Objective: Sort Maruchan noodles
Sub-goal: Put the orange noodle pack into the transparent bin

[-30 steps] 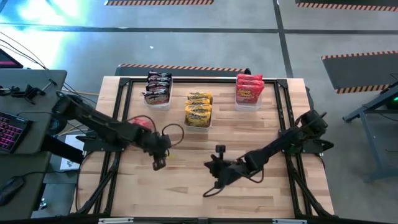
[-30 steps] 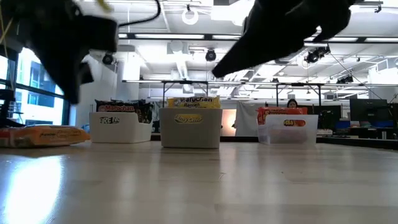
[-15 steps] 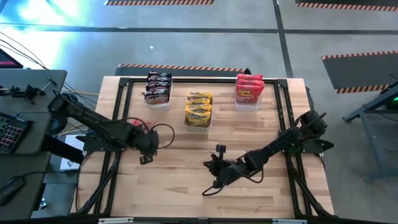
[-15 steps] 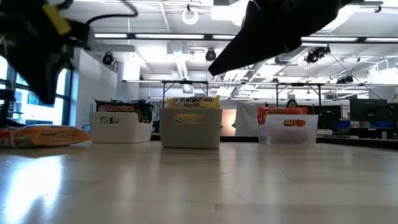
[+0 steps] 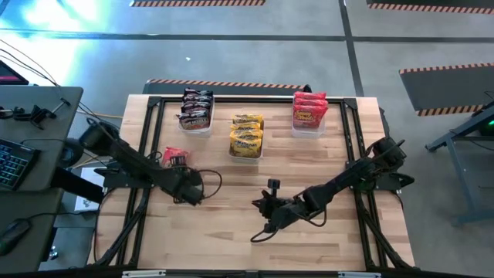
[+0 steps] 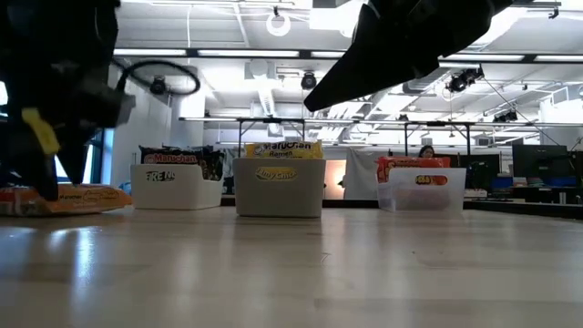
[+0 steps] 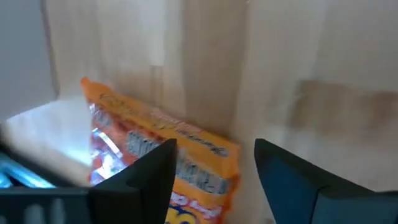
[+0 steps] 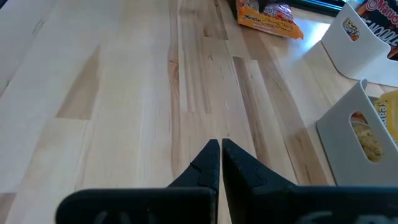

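I am hovering the left claw [image 7: 214, 171], spread, just beside the lone red-orange Maruchan packet [image 5: 174, 157] lying flat on the desk [image 5: 231, 224], apparently lining up a pinch. Right claw [image 8: 221, 163], pressed together, is waiting mid-desk.

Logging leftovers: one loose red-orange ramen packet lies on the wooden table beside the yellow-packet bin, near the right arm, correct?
Not quite. The loose red-orange ramen packet does lie on the wooden table, but near its left edge, away from the bins, by the left gripper with open jaws. The high view shows it.
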